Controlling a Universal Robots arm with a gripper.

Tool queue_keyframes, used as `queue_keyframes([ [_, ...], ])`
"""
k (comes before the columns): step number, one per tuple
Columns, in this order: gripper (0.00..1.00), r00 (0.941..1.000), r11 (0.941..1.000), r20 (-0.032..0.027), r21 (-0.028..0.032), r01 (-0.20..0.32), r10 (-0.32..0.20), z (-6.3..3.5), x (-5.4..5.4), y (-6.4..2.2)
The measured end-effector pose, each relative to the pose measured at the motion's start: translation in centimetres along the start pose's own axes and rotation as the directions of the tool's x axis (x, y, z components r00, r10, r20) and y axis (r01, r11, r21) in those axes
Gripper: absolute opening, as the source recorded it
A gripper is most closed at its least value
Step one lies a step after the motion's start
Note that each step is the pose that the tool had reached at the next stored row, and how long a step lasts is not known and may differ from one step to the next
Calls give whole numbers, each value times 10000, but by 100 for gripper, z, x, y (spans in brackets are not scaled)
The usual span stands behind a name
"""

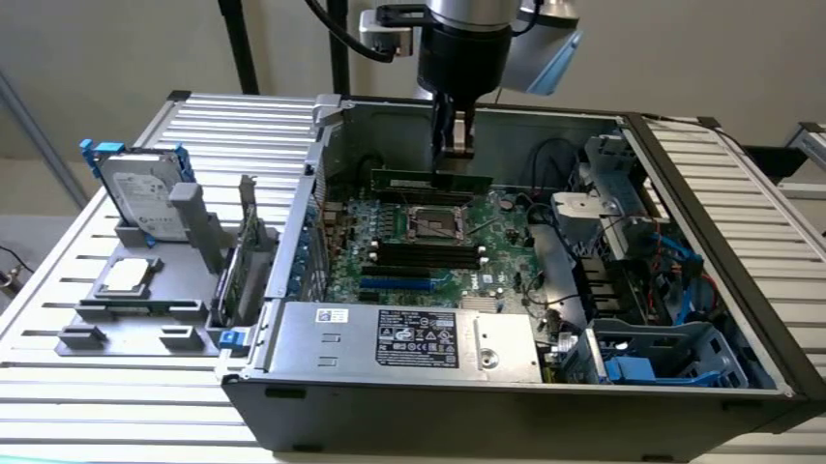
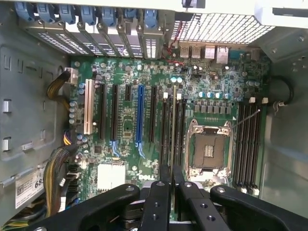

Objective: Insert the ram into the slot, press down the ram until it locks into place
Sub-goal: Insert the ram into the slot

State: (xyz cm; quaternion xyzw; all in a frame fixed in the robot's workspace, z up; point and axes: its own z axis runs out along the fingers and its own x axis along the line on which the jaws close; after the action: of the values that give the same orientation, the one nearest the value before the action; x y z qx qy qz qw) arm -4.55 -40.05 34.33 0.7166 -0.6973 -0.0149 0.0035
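Soft even light, sheen on the slatted table point(image 1: 130, 387), shadowed computer case point(image 1: 543, 130), pale highlight along the ram point(image 2: 173, 125)

open case point(image 1: 516, 420) on a table point(image 1: 232, 116), board point(image 1: 510, 237) flat inside
the ram point(image 1: 432, 181) hangs pinched in the gripper point(image 1: 452, 153), over the slots point(image 2: 165, 130) beside the socket point(image 1: 432, 224). in the exterior view a psu point(image 1: 400, 338) sits before the board and a drive cage point(image 1: 659, 353) at the right. at the left, outside the case, a hard drive point(image 1: 135, 188) stands on a tray point(image 1: 123, 333).
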Motion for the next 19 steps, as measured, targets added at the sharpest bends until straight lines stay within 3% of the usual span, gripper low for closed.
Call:
queue_keyframes([
  [19, 13, 10000, 10000, 13, -1, 30, -30, 343, -13, -22],
])
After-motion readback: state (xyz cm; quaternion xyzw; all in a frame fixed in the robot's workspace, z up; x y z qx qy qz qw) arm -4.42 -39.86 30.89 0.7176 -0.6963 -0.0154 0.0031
